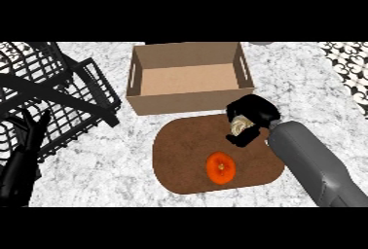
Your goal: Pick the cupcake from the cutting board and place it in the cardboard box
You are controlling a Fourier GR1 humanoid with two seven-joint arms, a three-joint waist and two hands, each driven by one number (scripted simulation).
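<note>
Nearest, at the view's seven o'clock, the robot's black left hand (25,141) rests with straight fingers pointing up, holding nothing, in front of a black wire dish rack (72,92) that fills the nine-to-ten o'clock side. At five o'clock the grey right forearm (316,163) comes in and runs up toward the centre.

On the white marbled stone counter (108,160) lies a brown rounded wooden cutting board (187,155). Toward its six o'clock end sits an orange round fruit-like thing (221,167), untouched and well apart from the hand.

At the board's one o'clock corner the black right hand (251,116) is curled round the pale cream-topped cupcake (243,127), clamped on it; only a light, swirled patch shows between fingers and thumb, so its wrapper and base are hidden. Whether it rests on the board or is already lifted cannot be told.

Beyond, at twelve o'clock, stands the open tan rectangular cardboard box (188,99), its near wall just beside the hand.

By my judgement the grasp is made and the carry is the step in hand. The next move calls for lifting the cupcake above the near wall, travelling toward eleven o'clock over the box floor, then lowering and opening the fingers.
</note>
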